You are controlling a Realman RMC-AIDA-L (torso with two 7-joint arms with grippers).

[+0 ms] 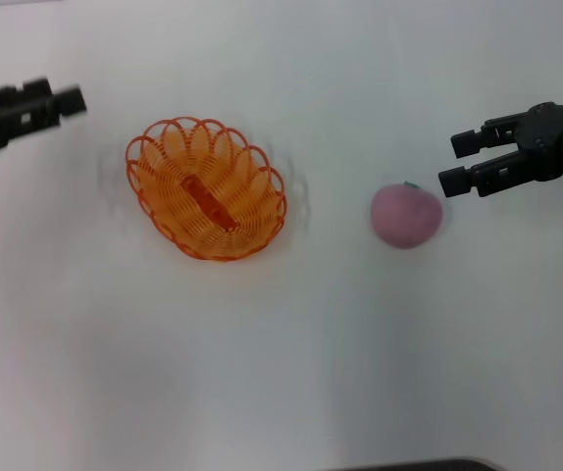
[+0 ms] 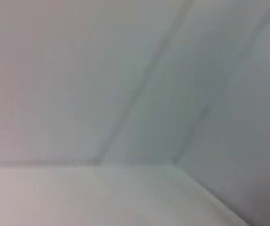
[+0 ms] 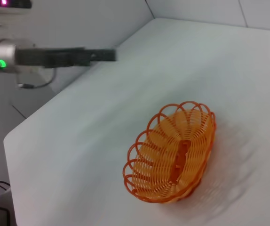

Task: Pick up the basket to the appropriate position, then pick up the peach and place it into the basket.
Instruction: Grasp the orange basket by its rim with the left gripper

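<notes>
Basket [image 1: 206,188] sits empty mid-table, peach [image 1: 406,214] at its 3 o'clock not yet picked, right gripper [image 1: 458,163] jaws spread beside it; left gripper [image 1: 66,99] jaws unreadable.

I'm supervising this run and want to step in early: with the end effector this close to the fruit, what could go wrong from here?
1. The right end effector, open, sits just beside the peach; a sideways approach could nudge the round fruit and roll it across the table.
2. The basket is light woven plastic with a looped rim; a low carry could clip the rim and shove or tip it.
3. The left end effector hangs near the basket, so the arms may crowd at the drop.
</notes>
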